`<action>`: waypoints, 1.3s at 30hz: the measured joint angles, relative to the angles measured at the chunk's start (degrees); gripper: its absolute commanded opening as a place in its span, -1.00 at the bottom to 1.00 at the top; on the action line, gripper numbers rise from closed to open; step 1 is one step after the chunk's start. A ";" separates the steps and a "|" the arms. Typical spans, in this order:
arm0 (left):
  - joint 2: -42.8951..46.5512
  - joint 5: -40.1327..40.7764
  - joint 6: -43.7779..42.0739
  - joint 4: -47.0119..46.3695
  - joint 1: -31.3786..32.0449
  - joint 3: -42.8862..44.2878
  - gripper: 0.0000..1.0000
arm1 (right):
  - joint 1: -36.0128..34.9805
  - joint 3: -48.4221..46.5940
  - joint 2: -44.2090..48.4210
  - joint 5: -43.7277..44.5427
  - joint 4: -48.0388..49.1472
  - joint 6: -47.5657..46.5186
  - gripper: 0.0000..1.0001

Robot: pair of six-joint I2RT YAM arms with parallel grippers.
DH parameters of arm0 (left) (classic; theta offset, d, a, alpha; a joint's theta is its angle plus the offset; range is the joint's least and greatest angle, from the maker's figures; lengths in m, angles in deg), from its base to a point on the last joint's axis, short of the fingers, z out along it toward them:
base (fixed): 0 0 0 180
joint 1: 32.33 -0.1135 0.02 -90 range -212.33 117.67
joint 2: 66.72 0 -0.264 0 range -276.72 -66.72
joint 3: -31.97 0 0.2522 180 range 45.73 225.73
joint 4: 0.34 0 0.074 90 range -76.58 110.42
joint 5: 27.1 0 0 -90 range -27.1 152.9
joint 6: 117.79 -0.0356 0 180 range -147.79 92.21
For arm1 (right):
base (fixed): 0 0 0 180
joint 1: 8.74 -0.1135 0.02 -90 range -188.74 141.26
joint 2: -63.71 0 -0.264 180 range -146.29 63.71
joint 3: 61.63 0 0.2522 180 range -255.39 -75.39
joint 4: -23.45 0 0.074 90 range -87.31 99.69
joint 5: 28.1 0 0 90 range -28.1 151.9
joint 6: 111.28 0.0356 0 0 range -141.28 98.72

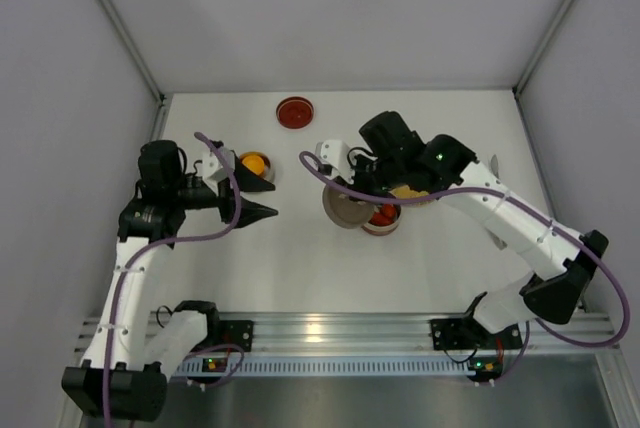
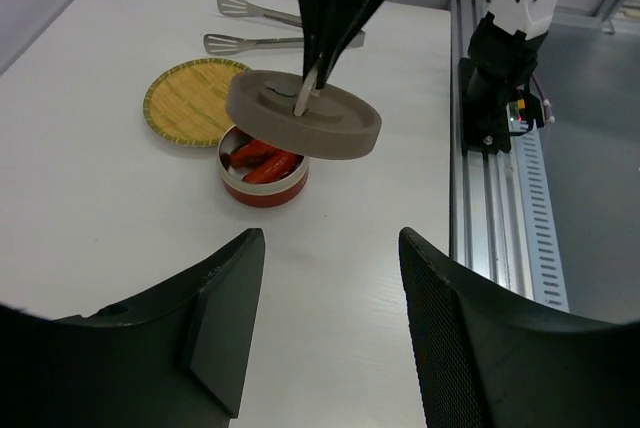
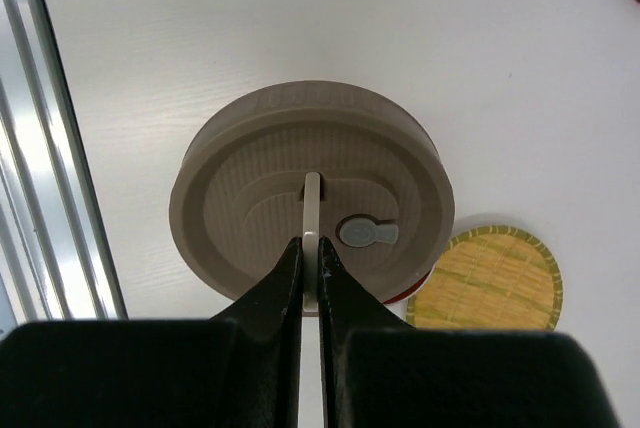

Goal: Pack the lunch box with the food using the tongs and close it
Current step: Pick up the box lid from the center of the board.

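The right gripper (image 3: 311, 245) is pinched tight on the upright tab (image 3: 311, 203) of the lid (image 3: 300, 148). It holds this grey-brown disc tilted well above the red tin (image 2: 262, 188). The lid sits off to 1 side, so about half of the tin shows beneath it.

In the tin lie the red pieces (image 2: 265, 161), a few of them packed close together. The yellow plate (image 2: 190, 100) lies just beside the tin on its far right side, touching it or nearly so. The tongs (image 2: 280, 30) lie on the table (image 1: 300, 268) beyond the plate on that same side of the tin. Their 2 flat-ended arms are side by side and nothing is touching them.

The left gripper (image 2: 330, 318) hangs well to the left of the tin and points towards it. Its jaws stand wide with nothing between them.

The orange piece (image 1: 253, 162) is also well left of the tin, just beside the left gripper. It seems to sit in a second small round container (image 1: 241, 157), though the gripper hides part of that. A red disc (image 1: 295, 111) lies flat on the table, left of the tin and farther back.
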 measured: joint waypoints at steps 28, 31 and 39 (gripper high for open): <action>9.90 5.40 17.94 -27.28 5.88 -17.05 0.06 | -9.66 -5.53 -6.49 8.35 0.46 -0.83 -1.00; 10.34 5.57 11.43 -23.26 8.52 -15.74 0.10 | -10.95 -5.53 -6.54 9.40 0.48 0.02 -1.00; 11.04 9.03 10.40 -26.23 13.33 -17.22 0.06 | -13.16 -6.05 -6.93 11.02 0.50 0.76 -1.00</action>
